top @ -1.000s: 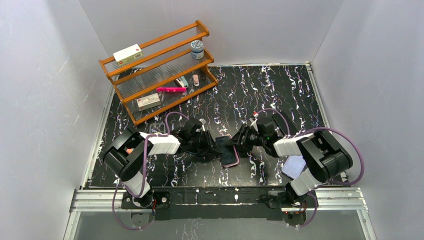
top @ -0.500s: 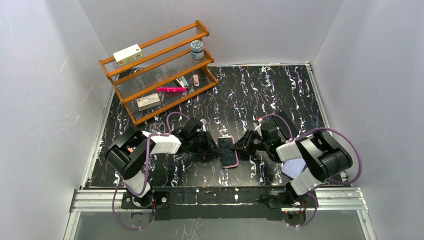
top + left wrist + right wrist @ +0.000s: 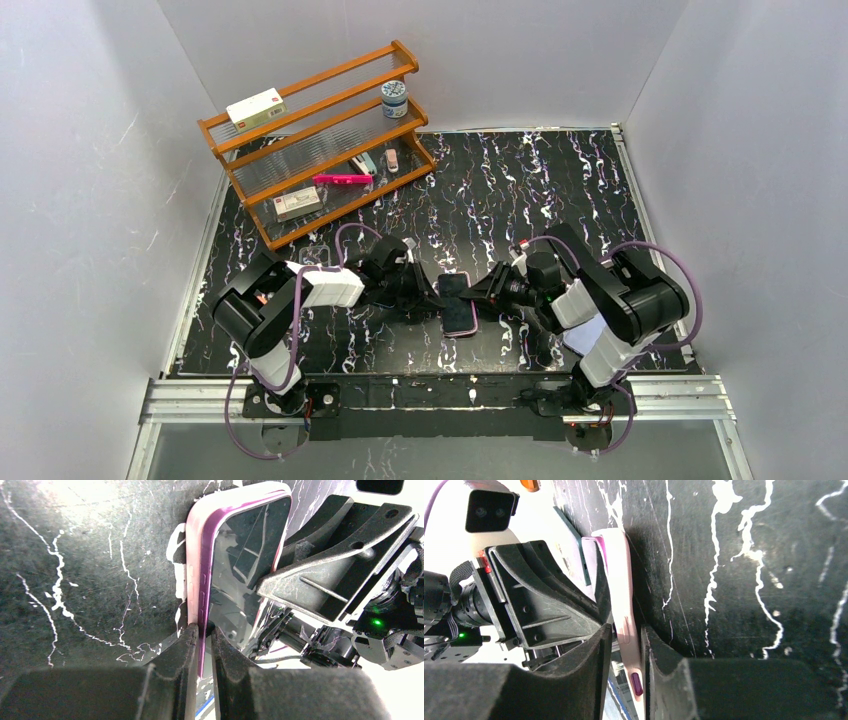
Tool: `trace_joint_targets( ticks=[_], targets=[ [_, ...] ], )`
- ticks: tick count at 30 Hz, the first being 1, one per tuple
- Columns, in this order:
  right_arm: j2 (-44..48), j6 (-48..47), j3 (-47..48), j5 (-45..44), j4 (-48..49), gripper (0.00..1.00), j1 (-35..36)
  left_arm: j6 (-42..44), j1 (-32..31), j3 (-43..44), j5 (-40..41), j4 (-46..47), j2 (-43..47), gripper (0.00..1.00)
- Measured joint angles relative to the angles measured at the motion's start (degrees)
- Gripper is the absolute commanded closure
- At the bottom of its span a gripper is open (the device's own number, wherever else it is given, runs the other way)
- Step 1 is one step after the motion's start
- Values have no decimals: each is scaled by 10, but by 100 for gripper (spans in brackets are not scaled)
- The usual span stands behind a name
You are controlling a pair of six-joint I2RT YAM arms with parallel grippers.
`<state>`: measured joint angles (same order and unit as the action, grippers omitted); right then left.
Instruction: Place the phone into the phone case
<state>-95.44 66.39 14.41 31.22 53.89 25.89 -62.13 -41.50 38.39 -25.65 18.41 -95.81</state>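
The phone (image 3: pixel 459 305), dark screen up, lies at the table's middle front inside a pink phone case (image 3: pixel 470 327). In the left wrist view the purple phone edge (image 3: pixel 204 597) sits within the pink case rim (image 3: pixel 192 555). My left gripper (image 3: pixel 437 297) is shut on the left long edge, one finger on the case and one on the screen (image 3: pixel 205 630). My right gripper (image 3: pixel 483 294) is partly open around the case's right edge (image 3: pixel 626 645); the pink case wall (image 3: pixel 621 595) with a purple button sits between its fingers. Each gripper shows in the other's wrist view.
A wooden rack (image 3: pixel 320 140) with boxes, a pink item and a jar stands at the back left. A pale lavender flat object (image 3: pixel 585 335) lies under my right arm. White walls close in the black marbled table (image 3: pixel 560 190) on both sides.
My right gripper has stayed at the phone's right edge, and the right arm's elbow has swung in. The phone has turned slightly straighter. The left arm has barely moved.
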Motion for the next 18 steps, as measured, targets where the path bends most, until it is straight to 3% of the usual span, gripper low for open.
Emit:
trace_joint_targets(
  ticks=[3,9,12,18],
  targets=[
    [-10,9,-1,7,15,70,0,0,-5,1,7,1,0,92],
    [-26,15,-4,28,63,99,-1,2,-6,1,12,-5,5,80],
    [-43,17,-10,37,103,99,-3,17,-7,16,23,-35,14,67],
    [-51,66,-12,69,161,99,-8,62,-19,66,56,-125,56,28]
  ],
)
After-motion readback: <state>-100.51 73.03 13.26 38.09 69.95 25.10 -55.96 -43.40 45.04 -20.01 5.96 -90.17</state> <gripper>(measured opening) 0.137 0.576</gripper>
